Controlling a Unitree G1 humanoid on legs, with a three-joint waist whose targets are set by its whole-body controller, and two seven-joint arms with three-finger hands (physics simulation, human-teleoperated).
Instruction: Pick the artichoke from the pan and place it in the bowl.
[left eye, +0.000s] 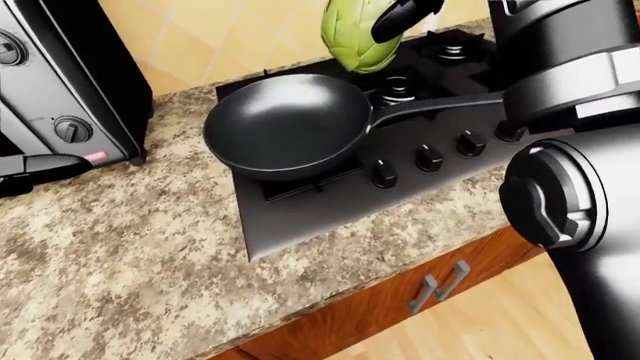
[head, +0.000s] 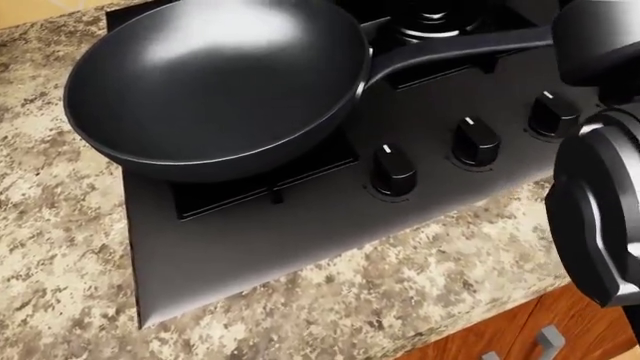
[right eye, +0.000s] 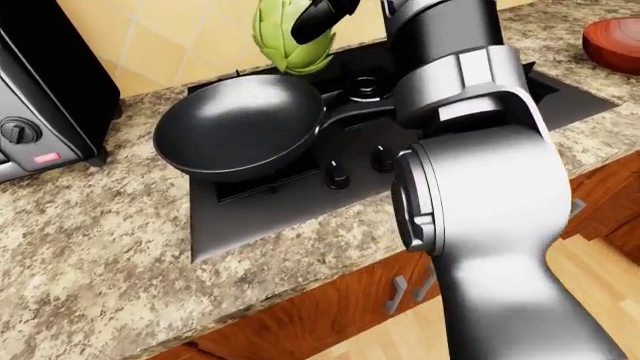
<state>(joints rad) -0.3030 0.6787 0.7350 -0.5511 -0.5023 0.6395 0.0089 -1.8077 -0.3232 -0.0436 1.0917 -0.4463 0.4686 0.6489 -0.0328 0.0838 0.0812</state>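
Note:
The green artichoke (right eye: 283, 39) hangs in the air above the upper right rim of the black pan (right eye: 240, 124). My right hand (right eye: 318, 16) is shut on it, dark fingers wrapped over its right side. The pan sits on the black stove with nothing in it, as the head view shows pan (head: 210, 75) bare inside. A red-brown bowl (right eye: 612, 37) rests on the counter at the far right top of the right-eye view. My right arm fills the right part of all views. My left hand shows only as a dark finger at the left edge of the left-eye view.
Stove knobs (head: 393, 171) line the stove's lower edge, and burners (left eye: 397, 88) lie beside the pan handle (left eye: 440, 105). A black toaster oven (left eye: 60, 82) stands at the left. Speckled granite counter (left eye: 130, 240) ends at wooden cabinets (left eye: 400, 300) below.

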